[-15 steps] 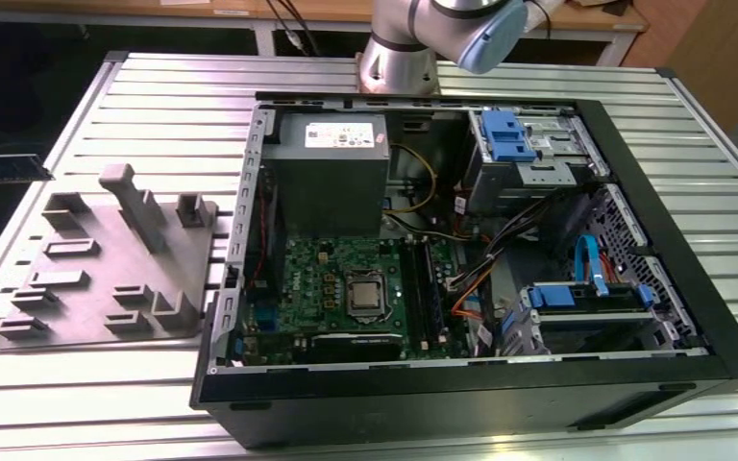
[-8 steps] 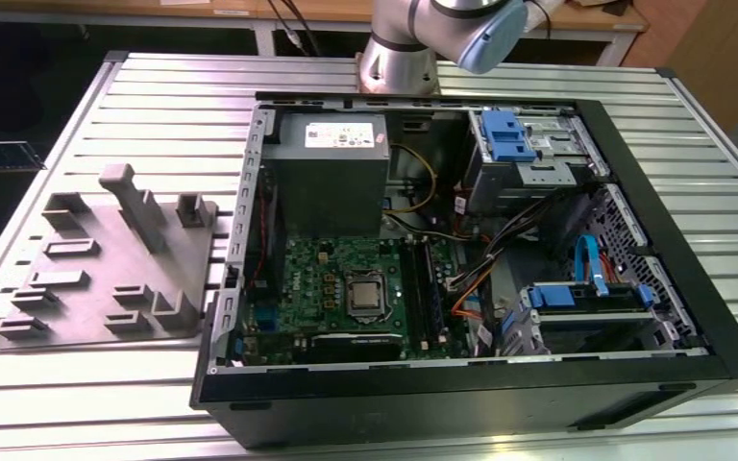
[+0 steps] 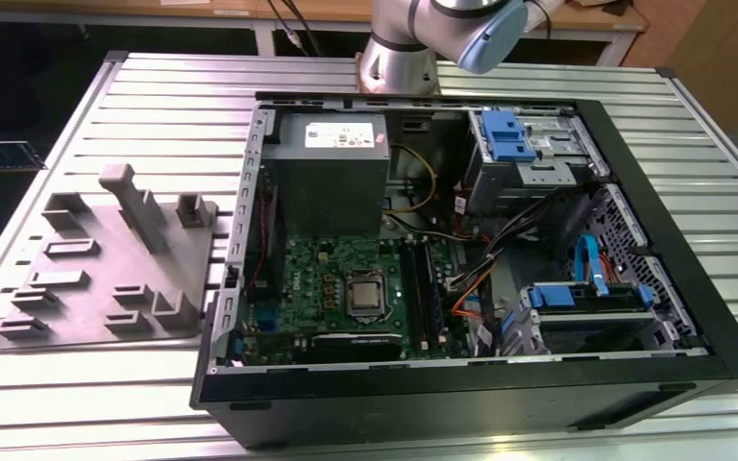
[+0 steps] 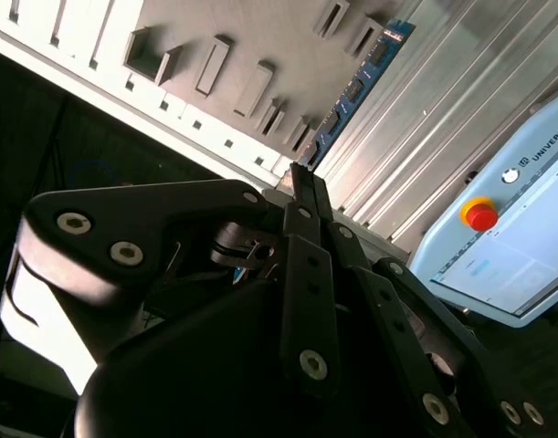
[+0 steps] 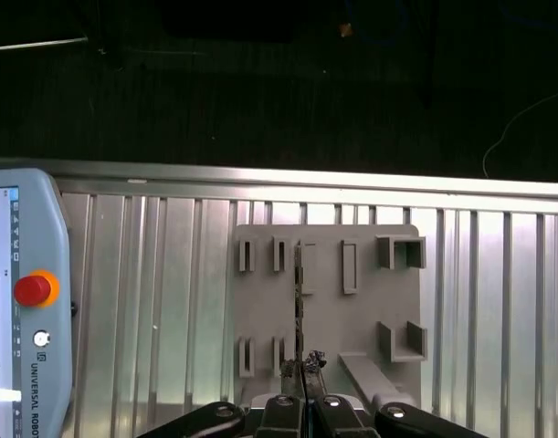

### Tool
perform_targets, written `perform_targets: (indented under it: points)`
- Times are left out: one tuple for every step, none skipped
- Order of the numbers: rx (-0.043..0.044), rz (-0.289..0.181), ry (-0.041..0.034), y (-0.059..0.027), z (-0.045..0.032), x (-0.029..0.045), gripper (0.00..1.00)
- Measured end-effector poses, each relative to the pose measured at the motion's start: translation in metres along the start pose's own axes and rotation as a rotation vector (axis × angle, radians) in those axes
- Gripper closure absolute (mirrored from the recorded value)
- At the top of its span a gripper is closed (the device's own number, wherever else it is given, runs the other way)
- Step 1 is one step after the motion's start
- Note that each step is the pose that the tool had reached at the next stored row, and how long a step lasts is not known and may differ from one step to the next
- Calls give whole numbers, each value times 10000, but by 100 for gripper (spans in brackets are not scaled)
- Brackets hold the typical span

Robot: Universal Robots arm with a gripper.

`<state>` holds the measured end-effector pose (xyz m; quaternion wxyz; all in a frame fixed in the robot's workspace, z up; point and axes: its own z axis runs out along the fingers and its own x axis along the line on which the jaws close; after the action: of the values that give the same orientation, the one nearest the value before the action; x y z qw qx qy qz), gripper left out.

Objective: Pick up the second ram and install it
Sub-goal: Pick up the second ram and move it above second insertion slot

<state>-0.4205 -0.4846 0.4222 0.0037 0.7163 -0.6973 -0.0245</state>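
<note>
hand (image 5: pixel 303 367) (image 4: pixel 301 178): fingers pinched right together in both wrist views, looks like they've got the near end of the stick
second ram (image 5: pixel 300 301) (image 4: pixel 356 91): sticks straight out from the fingertips. It's just a thin edge-on line in the first wrist view, and the blue face with dark chips shows in the second wrist view
ram vs fixture: it's in front of the grey fixture (image 5: pixel 352 310), can't tell if it touches
fixture on bench (image 3: pixel 177 86): exterior view's left, beside the case
PC case (image 3: pixel 692 279): open, centre-right of the exterior view, motherboard (image 3: pixel 324 274) and processor (image 3: pixel 365 293) facing up
teach pendant (image 5: pixel 23 274): on the bench near the fixture
</note>
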Motion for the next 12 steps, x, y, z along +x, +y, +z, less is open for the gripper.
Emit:
perform_targets:
  points:
    - [1,0,-1,-16,0,1,89]
    - [0,1,0,-42,-1,2,89]
    - [1,4,-1,-68,-2,2,89]
    - [2,8,-2,-94,-2,3,89]
    - [3,10,-2,-122,-3,4,89]
    - [3,12,-2,-151,-4,5,89]
    - [2,14,-2,-180,-5,5,89]
    - [3,16,-2,-212,-6,6,89]
    - [3,16,-2,-245,-8,7,89]
    - [2,17,-2,-282,-9,8,89]
    - [3,17,-2,-320,-10,9,89]
    - [2,18,-1,-352,-11,10,89]
